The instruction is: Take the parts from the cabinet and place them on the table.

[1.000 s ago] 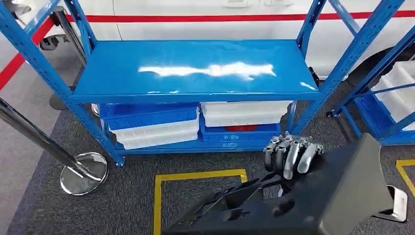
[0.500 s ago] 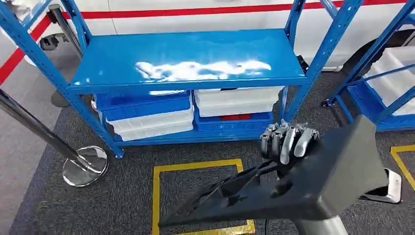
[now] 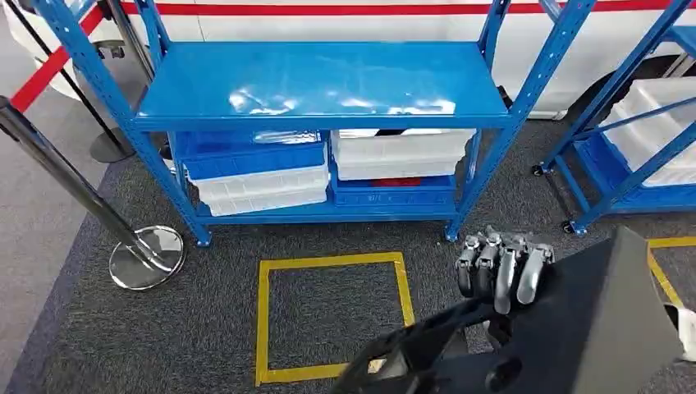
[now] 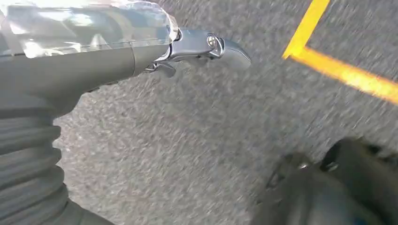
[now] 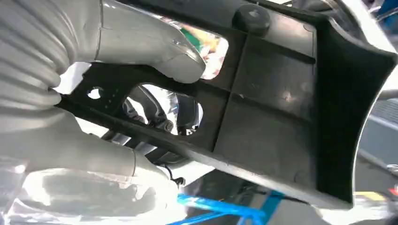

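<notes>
**Head view: black part in right hand, in front of blue rack**

Floor: dark grey carpet with a yellow taped square on it. Beyond the square stands a blue shelf rack; top shelf bare and glossy, lower level holding blue and white bins stacked side by side. A second blue rack with white bins at far right. Chrome stanchion base on the carpet to the left.

Right hand: fingers curled over the upper edge of a large black plastic part, near the square's right side. Right wrist view confirms the hold: thumb pressed on one face of the part, through whose cut-out the fingers behind are seen.

Left hand: hangs above the carpet, nothing seen in it; one metal fingertip sticks out, fingers otherwise hidden, cannot tell how far apart they are.
</notes>
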{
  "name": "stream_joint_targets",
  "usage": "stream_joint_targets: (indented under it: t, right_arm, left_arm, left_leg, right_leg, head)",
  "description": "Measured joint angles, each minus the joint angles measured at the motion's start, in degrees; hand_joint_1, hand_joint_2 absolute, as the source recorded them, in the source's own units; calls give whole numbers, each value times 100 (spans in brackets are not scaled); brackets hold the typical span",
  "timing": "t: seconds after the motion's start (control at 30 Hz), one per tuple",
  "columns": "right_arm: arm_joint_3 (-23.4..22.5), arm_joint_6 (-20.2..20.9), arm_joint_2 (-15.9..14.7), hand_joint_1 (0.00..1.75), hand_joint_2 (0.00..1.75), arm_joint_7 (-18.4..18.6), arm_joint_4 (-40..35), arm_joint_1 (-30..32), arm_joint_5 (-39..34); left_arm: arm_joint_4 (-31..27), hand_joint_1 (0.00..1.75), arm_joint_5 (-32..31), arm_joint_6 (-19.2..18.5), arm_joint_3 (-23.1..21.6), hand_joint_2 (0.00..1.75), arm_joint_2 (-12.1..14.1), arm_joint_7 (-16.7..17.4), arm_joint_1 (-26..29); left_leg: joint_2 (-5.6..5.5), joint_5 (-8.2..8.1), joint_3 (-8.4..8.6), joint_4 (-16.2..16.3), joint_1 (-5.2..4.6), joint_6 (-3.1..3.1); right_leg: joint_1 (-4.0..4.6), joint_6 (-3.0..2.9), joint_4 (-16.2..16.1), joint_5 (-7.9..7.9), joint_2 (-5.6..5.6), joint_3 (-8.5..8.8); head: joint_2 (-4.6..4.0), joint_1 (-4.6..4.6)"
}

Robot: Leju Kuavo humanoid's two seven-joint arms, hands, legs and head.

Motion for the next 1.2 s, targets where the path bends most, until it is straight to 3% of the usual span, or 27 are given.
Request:
stream_joint_targets:
  t: [0.07, 0.1, 0.17, 0.2, 0.23, 0.27, 0.3, 0.33, 0.43, 0.47, 0.5, 0.53, 0.57, 0.6, 0.63, 0.67, 0.73, 0.77, 0.8, 0.83, 0.93, 0.97, 1.0, 1.07, 1.1, 1.13, 1.2]
  right_arm:
    - [-127, 2, 53, 171, 175, 0, -40, 95, 90]
    - [-167, -24, 81, 171, 175, 0, -59, 146, 114]
    - [-217, -65, 140, 171, 175, 0, -112, 248, 127]
    - [-256, -83, 145, 171, 175, 0, -162, 301, 127]
    - [-302, -83, 149, 171, 175, 0, -206, 327, 127]
    - [-341, -50, 149, 171, 175, 0, -245, 344, 121]
    - [-401, 20, 149, 171, 175, 0, -300, 375, 110]
    - [-481, 84, 160, 171, 175, 0, -363, 410, 99]
    - [-649, 140, 188, 171, 175, 0, -416, 526, 90]
    - [-667, 140, 203, 171, 175, 0, -420, 538, 88]
    - [-676, 142, 225, 171, 175, 0, -426, 554, 88]
    - [-704, 142, 227, 171, 175, 0, -437, 574, 90]
    - [-715, 168, 243, 171, 175, 0, -440, 598, 96]
    - [-735, 212, 264, 171, 175, 0, -446, 626, 116]
    - [-754, 250, 300, 171, 175, 0, -450, 660, 140]
    - [-772, 291, 350, 171, 175, 0, -450, 696, 175]
    - [-794, 372, 466, 171, 175, 0, -501, 766, 307]
    - [-796, 409, 530, 171, 175, 0, -521, 782, 344]
    - [-796, 440, 597, 171, 175, 0, -546, 787, 365]
    - [-798, 442, 640, 171, 175, 0, -558, 779, 376]
    - [-811, 440, 722, 171, 175, 0, -538, 777, 389]
    - [-827, 440, 722, 171, 175, 0, -520, 781, 387]
    - [-831, 440, 735, 171, 175, 0, -505, 777, 383]
    - [-848, 440, 741, 171, 175, 0, -485, 747, 363]
    - [-853, 440, 741, 171, 175, 0, -475, 745, 350]
    - [-855, 440, 741, 171, 175, 0, -457, 743, 335]
    - [-855, 442, 741, 171, 175, 0, -422, 731, 307]
  left_arm:
    - [7, 0, 0, -29, 0, 175, 2, -22, 2]
    - [7, 0, 2, -48, -2, 175, 2, -33, 0]
    - [7, 0, 9, -99, -7, 175, 2, -68, -7]
    - [7, 0, 9, -112, -15, 175, 2, -79, -6]
    - [7, 0, 9, -116, -31, 175, 2, -81, -5]
    - [7, 0, 7, -116, -46, 175, 2, -81, -7]
    - [5, 0, 9, -116, -59, 175, 0, -83, -9]
    - [7, 0, 9, -114, -81, 175, 0, -85, 0]
    - [9, 0, 9, -112, -138, 175, 9, -85, 19]
    - [13, 0, 9, -112, -142, 175, 13, -83, 6]
    - [11, 0, 9, -114, -142, 175, 15, -88, 4]
    - [11, 0, -6, -114, -144, 175, 15, -85, 5]
    - [11, 0, -4, -114, -146, 175, 15, -85, 1]
    - [13, 0, -4, -112, -146, 175, 15, -85, -6]
    - [13, 0, -4, -110, -146, 175, 15, -85, -13]
    - [11, 0, -4, -110, -146, 175, 15, -85, -18]
    - [13, 0, -4, -103, -146, 175, 15, -88, -37]
    - [11, 0, -4, -99, -146, 175, 15, -96, -54]
    - [11, 0, -9, -96, -146, 175, 15, -116, -77]
    - [11, 0, 0, -90, -144, 175, 18, -131, -87]
    - [11, 0, 0, -118, -144, 175, 15, -188, -53]
    - [11, 0, 2, -125, -144, 175, 15, -199, -43]
    - [13, 0, 9, -123, -146, 175, 15, -208, -37]
    - [13, 0, -4, -92, -146, 175, 17, -232, -28]
    - [13, 0, 2, -86, -146, 175, 20, -223, -32]
    - [13, 0, 4, -86, -144, 175, 20, -190, -32]
    - [13, 0, 9, -86, -140, 175, 20, -171, -27]
  left_leg:
    - [20, 135, -173, 8, -25, 26]
    - [30, 206, -271, 20, -37, 29]
    - [45, 326, -481, 69, -46, 22]
    - [47, 388, -604, 110, -48, 13]
    - [46, 447, -712, 147, -48, 0]
    - [45, 504, -765, 167, -52, -15]
    - [37, 553, -793, 182, -81, -48]
    - [41, 621, -793, 159, -66, -77]
    - [32, 857, -809, 14, -77, -197]
    - [5, 645, -866, 99, -46, -210]
    - [2, 267, -926, 306, -43, -225]
    - [1, -192, -1007, 701, -27, -243]
    - [1, -507, -1057, 1113, -22, -265]
    - [1, -653, -1091, 1516, -18, -288]
    - [1, -569, -1084, 1834, -12, -307]
    - [1, -291, -994, 1943, -1, -324]
    - [-5, 141, -544, 1542, 26, -330]
    - [-11, 65, -140, 1059, 42, -322]
    - [-24, -235, 386, 403, 14, -308]
    - [-35, -472, 610, -121, 8, -259]
    - [-28, -302, 390, -89, -38, -119]
    - [22, -218, 326, -86, -20, -62]
    - [25, -147, 235, -83, -28, -18]
    - [32, -30, 65, -85, -43, 29]
    - [32, 43, -17, -82, -58, 39]
    - [32, 113, -111, -67, -73, 40]
    - [36, 226, -294, -32, -94, 31]
  right_leg:
    - [-1, 24, 796, -638, 3, -119]
    - [-1, 33, 1150, -727, 4, -132]
    - [0, 33, 1342, -359, 4, 34]
    - [2, 21, 1132, -61, 4, 271]
    - [4, -6, 711, 80, 2, 628]
    - [15, -51, 189, -42, -2, 1032]
    - [58, -98, -481, -339, -14, 1429]
    - [59, -114, -698, -439, -18, 1546]
    - [78, -224, -707, -201, -11, 1379]
    - [37, -278, -719, -108, -51, 1323]
    - [29, -328, -718, -35, -30, 1216]
    - [37, -346, -701, 47, -31, 1107]
    - [42, -355, -683, 121, -31, 1014]
    - [48, -351, -659, 197, -31, 903]
    - [49, -341, -621, 272, -32, 772]
    - [48, -326, -568, 346, -32, 620]
    - [40, -287, -459, 461, -32, 351]
    - [39, -261, -393, 517, -30, 242]
    - [70, -228, -329, 551, -24, 170]
    - [64, -187, -302, 600, -35, 134]
    - [26, -65, -382, 868, -29, 47]
    - [-11, -39, -352, 754, -14, -13]
    - [-13, -16, -215, 394, -13, -57]
    - [-14, 21, 520, -356, -8, -172]
    - [-17, 32, 943, -521, -8, -230]
    - [-16, 30, 1289, -451, -7, -264]
    - [-5, -5, 1389, 109, -5, -101]
  head:
    - [0, 0]
    - [0, 0]
    - [0, 0]
    - [0, 0]
    - [0, 0]
    - [0, 0]
    - [0, 0]
    - [0, 0]
    - [0, 2]
    - [0, -2]
    - [0, 0]
    - [0, -2]
    - [0, 0]
    - [0, 0]
    - [0, 0]
    - [0, 0]
    - [0, -2]
    - [0, -2]
    - [0, -2]
    - [0, 0]
    - [0, 2]
    - [0, 0]
    - [0, 2]
    - [0, 2]
    - [0, 2]
    - [0, 2]
    - [0, 2]
